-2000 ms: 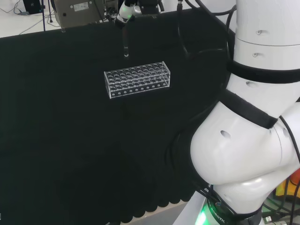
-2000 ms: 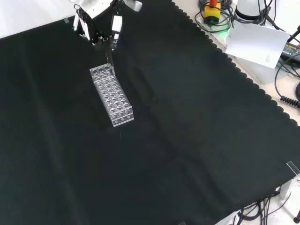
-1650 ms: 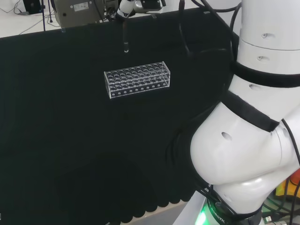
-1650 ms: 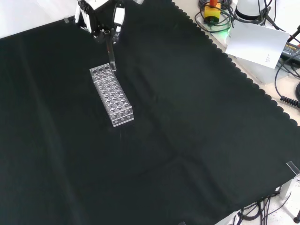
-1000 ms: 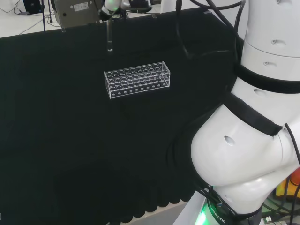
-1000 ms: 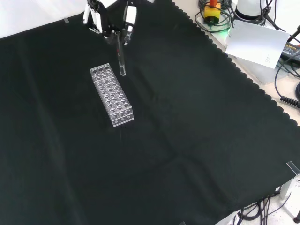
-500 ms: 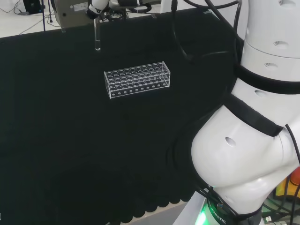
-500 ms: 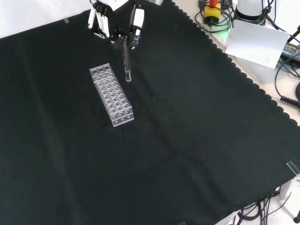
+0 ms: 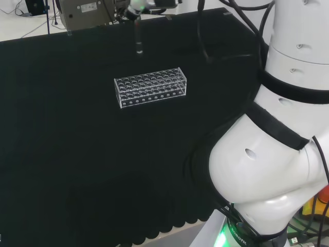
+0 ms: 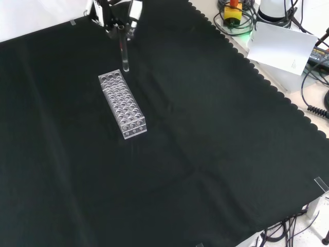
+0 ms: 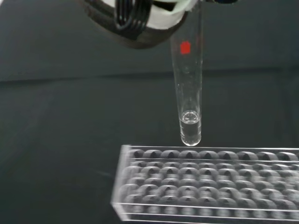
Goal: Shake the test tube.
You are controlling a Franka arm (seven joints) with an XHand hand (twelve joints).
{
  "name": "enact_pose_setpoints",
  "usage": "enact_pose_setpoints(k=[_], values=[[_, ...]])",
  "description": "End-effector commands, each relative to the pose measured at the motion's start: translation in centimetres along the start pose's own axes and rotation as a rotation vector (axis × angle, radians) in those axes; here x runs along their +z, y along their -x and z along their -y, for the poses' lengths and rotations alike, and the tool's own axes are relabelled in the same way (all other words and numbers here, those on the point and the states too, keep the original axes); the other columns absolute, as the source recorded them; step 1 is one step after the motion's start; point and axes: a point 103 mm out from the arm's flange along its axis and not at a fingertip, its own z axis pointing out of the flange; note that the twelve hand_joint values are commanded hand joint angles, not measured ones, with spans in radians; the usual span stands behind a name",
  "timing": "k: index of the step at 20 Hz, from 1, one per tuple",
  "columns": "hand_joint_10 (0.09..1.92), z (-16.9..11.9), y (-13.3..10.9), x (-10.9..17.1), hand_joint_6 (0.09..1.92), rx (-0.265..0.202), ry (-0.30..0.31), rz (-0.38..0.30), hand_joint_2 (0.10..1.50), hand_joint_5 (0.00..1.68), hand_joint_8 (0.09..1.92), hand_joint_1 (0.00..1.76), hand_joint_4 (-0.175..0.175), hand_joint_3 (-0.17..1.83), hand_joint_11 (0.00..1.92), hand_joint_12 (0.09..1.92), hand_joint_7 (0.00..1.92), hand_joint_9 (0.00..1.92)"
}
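A clear glass test tube (image 10: pixel 124 54) hangs upright from the hand (image 10: pixel 132 14), whose fingers are curled round its top. The tube's round bottom is in the air just above the far end of a clear plastic rack (image 10: pixel 122 104) with several rows of holes. In the head view the test tube (image 9: pixel 139 41) hangs under the hand (image 9: pixel 138 7), behind the rack (image 9: pixel 150 86). The wrist view shows the test tube (image 11: pixel 189 93) with a red mark near its top and a little clear liquid at its bottom, close over the rack (image 11: pixel 210 182) and under the hand (image 11: pixel 140 18).
The rack lies on the black cloth (image 10: pixel 205 144), whose scalloped edge (image 10: pixel 267 85) runs along the front view's right. Beyond that edge are a white box (image 10: pixel 281 45) and cables. A grey device (image 9: pixel 85 11) stands behind the cloth in the head view.
The hand has swung the tube back: rightward in the head view, leftward and up in the front view, over the rack's end again. The rack has not moved.
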Motion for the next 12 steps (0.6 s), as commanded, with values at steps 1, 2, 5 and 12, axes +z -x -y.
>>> enact_pose_setpoints(k=[1,2,5,12], values=[[0.52,0.2,6.5,-0.4,0.53,0.143,-0.002,0.044,0.97,1.21,0.39,1.42,-0.175,0.0,0.73,1.24,1.78,1.3],[0.52,0.2,7.4,-0.5,0.53,0.158,-0.001,0.048,0.97,1.21,0.39,1.42,-0.175,0.0,0.73,1.24,1.78,1.3],[0.52,0.2,8.8,-1.0,0.53,0.191,0.01,0.058,0.97,1.21,0.39,1.42,-0.175,0.0,0.73,1.24,1.78,1.3],[0.52,-0.4,6.6,-0.5,0.53,0.146,0.006,0.039,0.97,1.21,0.39,1.42,-0.175,0.0,0.73,1.24,1.78,1.3]])
